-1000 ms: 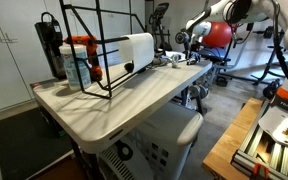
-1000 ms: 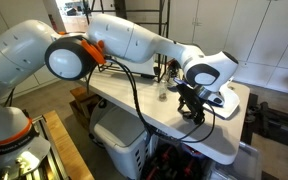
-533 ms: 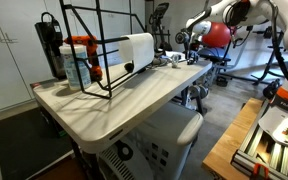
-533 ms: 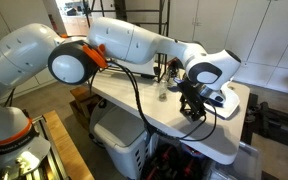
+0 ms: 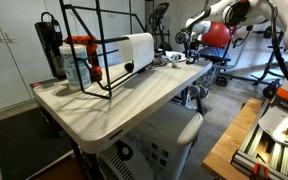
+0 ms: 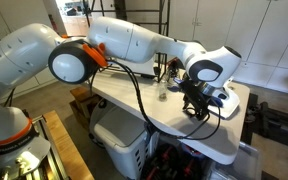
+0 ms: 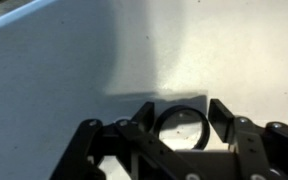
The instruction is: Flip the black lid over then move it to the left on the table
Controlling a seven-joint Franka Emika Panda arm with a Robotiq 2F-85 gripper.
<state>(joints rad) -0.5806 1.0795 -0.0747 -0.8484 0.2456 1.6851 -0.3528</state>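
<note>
In the wrist view the black lid, a thin black ring with the pale surface showing through it, sits between my gripper's two fingers. The gripper is partly open, not shut on the lid. The lid is at or just above the cream-white table. In an exterior view the gripper points down over the table near its end. In the other exterior view the gripper is at the far end of the table. The lid is too small to make out in that other view.
A black wire rack stands on the table with a white cylinder, an orange power drill and a black bottle by it. A small clear glass stands near the gripper. The table edge is close to the gripper.
The gripper has shifted only slightly over the table's end; the arm is otherwise still.
</note>
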